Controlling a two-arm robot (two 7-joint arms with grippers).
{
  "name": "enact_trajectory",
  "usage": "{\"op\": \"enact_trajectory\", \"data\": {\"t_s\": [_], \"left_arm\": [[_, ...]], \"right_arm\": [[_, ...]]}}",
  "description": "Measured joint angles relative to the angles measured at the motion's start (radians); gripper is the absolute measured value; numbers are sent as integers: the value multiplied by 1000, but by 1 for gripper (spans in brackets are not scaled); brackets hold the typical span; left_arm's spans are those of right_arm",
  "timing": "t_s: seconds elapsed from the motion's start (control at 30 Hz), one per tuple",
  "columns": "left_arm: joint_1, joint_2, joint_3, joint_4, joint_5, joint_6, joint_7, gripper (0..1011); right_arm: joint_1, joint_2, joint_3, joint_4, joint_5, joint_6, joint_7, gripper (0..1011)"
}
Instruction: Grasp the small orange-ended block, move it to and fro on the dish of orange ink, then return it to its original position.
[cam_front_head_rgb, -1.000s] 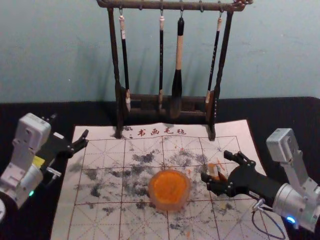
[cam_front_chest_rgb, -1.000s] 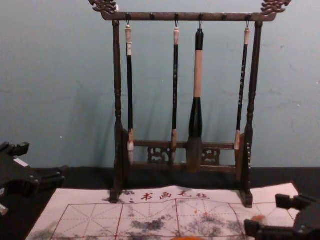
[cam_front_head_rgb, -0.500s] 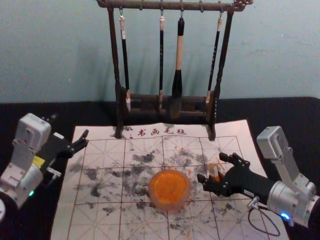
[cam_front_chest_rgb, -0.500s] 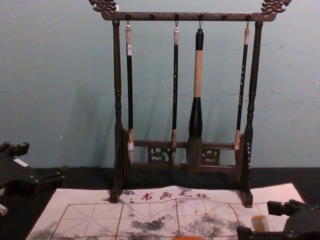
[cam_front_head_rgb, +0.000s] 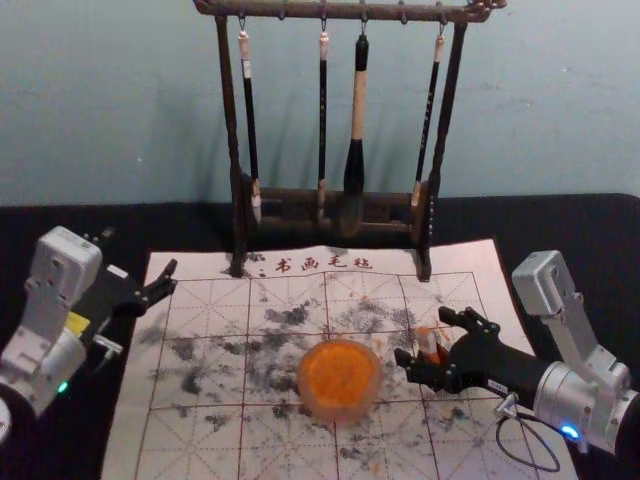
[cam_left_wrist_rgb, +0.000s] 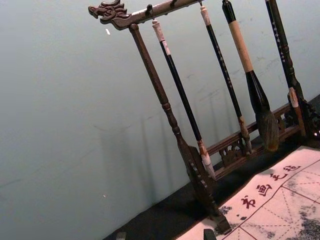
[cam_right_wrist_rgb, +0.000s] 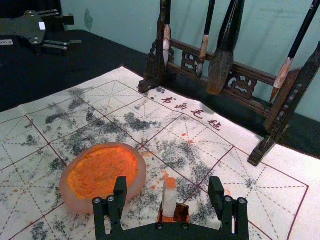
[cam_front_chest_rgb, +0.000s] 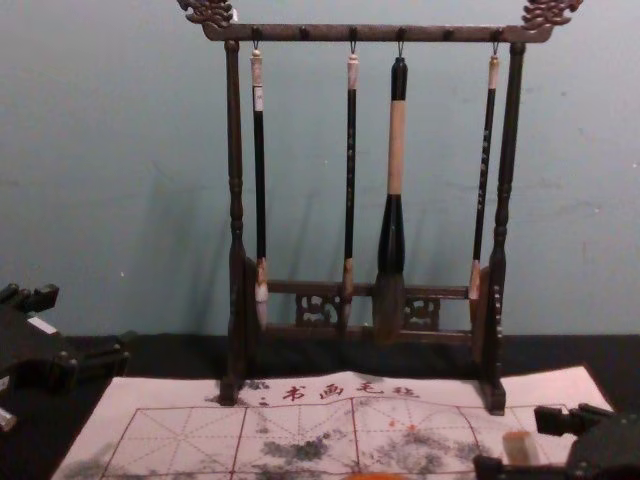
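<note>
My right gripper (cam_front_head_rgb: 436, 344) reaches in over the mat's right side, its fingers spread around the small orange-ended block (cam_front_head_rgb: 427, 341). In the right wrist view the block (cam_right_wrist_rgb: 169, 198) stands between the open fingers of the right gripper (cam_right_wrist_rgb: 167, 192), touching neither; an orange-brown piece surrounds its lower end. The dish of orange ink (cam_front_head_rgb: 339, 378) lies to the left of that gripper, and shows as a round dish (cam_right_wrist_rgb: 103, 171) in the right wrist view. My left gripper (cam_front_head_rgb: 160, 284) is parked open at the mat's left edge.
A wooden rack (cam_front_head_rgb: 329, 196) with several hanging brushes stands at the back of the white gridded mat (cam_front_head_rgb: 200, 440). In the chest view the rack (cam_front_chest_rgb: 236, 200) rises tall. Black cloth (cam_front_head_rgb: 60, 225) lies around the mat.
My right gripper has moved a little to the left and come around the block, its fingers staying apart. The left arm and the dish have not moved.
</note>
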Motion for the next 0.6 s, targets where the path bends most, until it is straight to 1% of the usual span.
{"op": "enact_trajectory", "data": {"t_s": [0.37,0.4,0.43,0.6], "left_arm": [[0,0,0,0,0,0,0,1001],[0,0,0,0,0,0,0,1002],[0,0,0,0,0,0,0,1001],[0,0,0,0,0,0,0,1001]], "right_arm": [[0,1,-2,0,0,-3,-1,993],[0,1,-2,0,0,-3,-1,966],[0,1,-2,0,0,-3,-1,966],[0,2,-3,-1,0,-4,-1,835]]}}
